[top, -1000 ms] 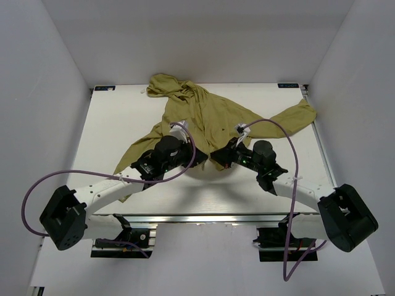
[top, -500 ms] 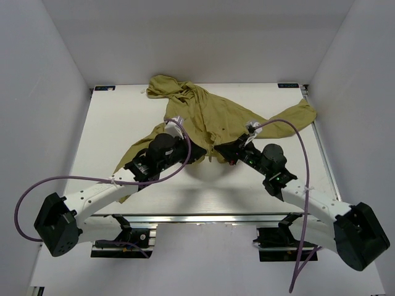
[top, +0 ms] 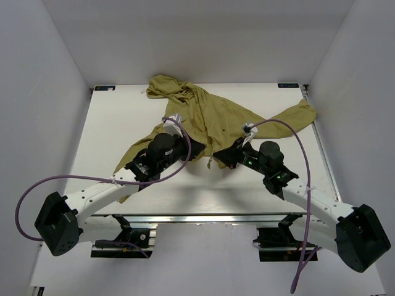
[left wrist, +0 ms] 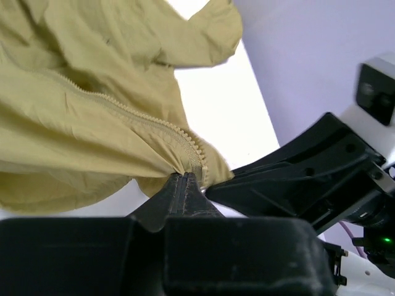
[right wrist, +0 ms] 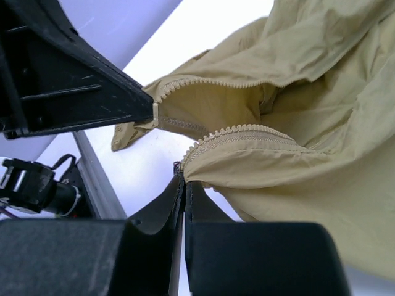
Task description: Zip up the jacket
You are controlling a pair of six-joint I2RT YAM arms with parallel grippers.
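The olive-yellow jacket [top: 210, 114] lies crumpled across the far half of the white table, hood at the back, one sleeve reaching right and one left. Its front is unzipped at the bottom. My left gripper [top: 200, 150] is shut on the lower end of one zipper edge [left wrist: 194, 154], with the fabric bunched at its tips [left wrist: 184, 176]. My right gripper [top: 218, 155] is shut on the lower end of the other zipper edge [right wrist: 234, 132], a small metal piece [right wrist: 178, 165] showing at its tips [right wrist: 184, 174]. The two grippers stand a few centimetres apart, nearly tip to tip.
White walls close in the table [top: 111, 123] on three sides. A metal rail [top: 203, 217] runs along the near edge. Purple cables [top: 290, 139] loop over both arms. The jacket's right sleeve [top: 299, 114] reaches the table's right edge.
Both arms have swung, the left elbow lower and the right elbow further right. Both grippers stay shut on the jacket's bottom edges, and the right one has drifted slightly nearer after a small move away.
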